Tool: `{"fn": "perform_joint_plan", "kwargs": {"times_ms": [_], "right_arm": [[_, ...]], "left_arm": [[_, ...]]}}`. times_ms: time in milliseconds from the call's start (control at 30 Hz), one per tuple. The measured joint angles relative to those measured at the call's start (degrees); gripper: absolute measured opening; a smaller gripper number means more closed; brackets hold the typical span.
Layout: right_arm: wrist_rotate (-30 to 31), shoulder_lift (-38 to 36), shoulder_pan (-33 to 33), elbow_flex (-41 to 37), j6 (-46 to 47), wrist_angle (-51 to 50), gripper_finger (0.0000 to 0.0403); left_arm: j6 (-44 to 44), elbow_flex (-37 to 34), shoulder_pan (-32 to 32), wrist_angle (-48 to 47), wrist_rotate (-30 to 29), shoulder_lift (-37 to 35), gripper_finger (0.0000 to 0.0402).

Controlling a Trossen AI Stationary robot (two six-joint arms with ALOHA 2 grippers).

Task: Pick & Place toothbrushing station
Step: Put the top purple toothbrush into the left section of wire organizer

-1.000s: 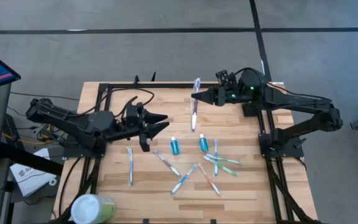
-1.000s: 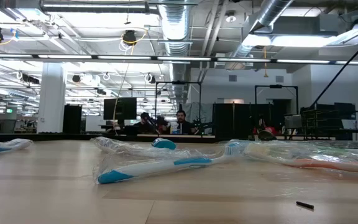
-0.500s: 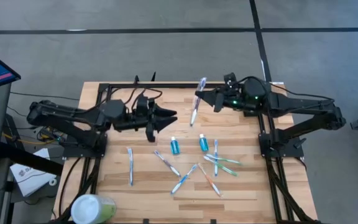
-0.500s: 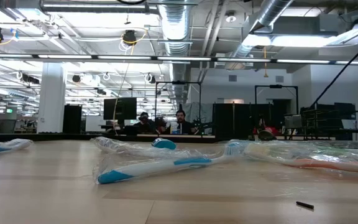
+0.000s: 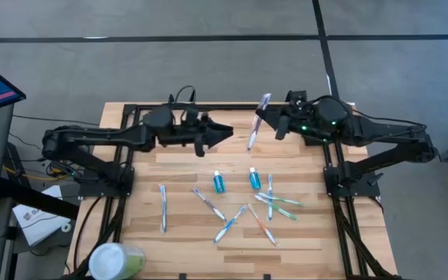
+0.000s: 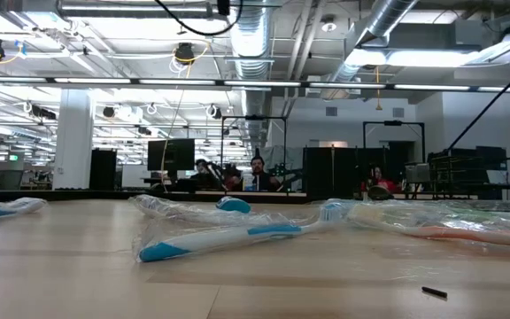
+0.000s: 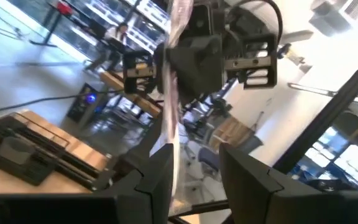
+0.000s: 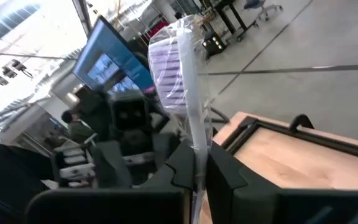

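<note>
We can't pick out the toothbrushing station itself in any view, so here's the thing that's actually in play: a wrapped toothbrush (image 5: 257, 122) with purple bristles. The right gripper (image 5: 266, 123) is pinched tight on its stem, up in the air over the far middle of the table (image 5: 302, 233). From above, its long axis runs diagonally. The bristle head points toward the far edge and a bit to the right, and the handle end points back toward the table's centre. The right wrist view has the head (image 8: 169, 68) sticking up above the closed fingers (image 8: 225, 180).

The left gripper (image 5: 225, 134) hangs just to the left of the brush. Its fingers (image 7: 157, 180) are partly spread with nothing between them, and they point straight at the brush.

Compared with a second ago, the left arm has swung from the left middle of the table up toward the far side and in close to the brush. The right gripper has drawn back a little to the right, and the brush now leans more than before. The loose brushes (image 5: 162, 207) and two teal tubes (image 5: 218, 183) haven't budged.
</note>
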Motion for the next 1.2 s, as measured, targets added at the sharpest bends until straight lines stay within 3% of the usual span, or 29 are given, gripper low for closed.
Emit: {"fn": "perform_joint_plan", "kwargs": {"times_ms": [233,433,600,800,867,1033,1200], "right_arm": [[2.96,-3.56,0.42,0.00,-0.69,-4.83,0.0011],[4.04,-4.58,0.85,0.00,-1.52,-4.88,0.0012],[0.69,-4.02,1.43,0.00,-1.54,-3.50,0.0012],[-2.30,-3.99,4.10,0.00,-2.28,-3.82,0.0011],[-2.31,-4.12,5.09,0.00,-2.42,-4.12,0.0011],[-3.43,-4.41,6.63,0.00,-2.42,-4.63,0.0013],[-3.45,-4.38,6.25,0.00,-2.42,-4.66,0.0011]], "left_arm": [[-0.30,0.15,3.56,9.30,2.13,1.14,0.0117],[-1.14,5.89,7.75,10.24,4.63,2.39,0.0109],[-4.22,11.44,8.68,9.80,13.92,6.33,0.0100],[-6.15,11.48,6.25,8.88,23.21,8.62,0.0090],[-5.59,11.47,5.67,9.11,23.30,8.60,0.0087],[-4.29,11.47,6.51,9.11,17.15,8.55,0.0076],[-6.26,11.57,7.67,9.04,17.65,9.84,0.0057]]}}
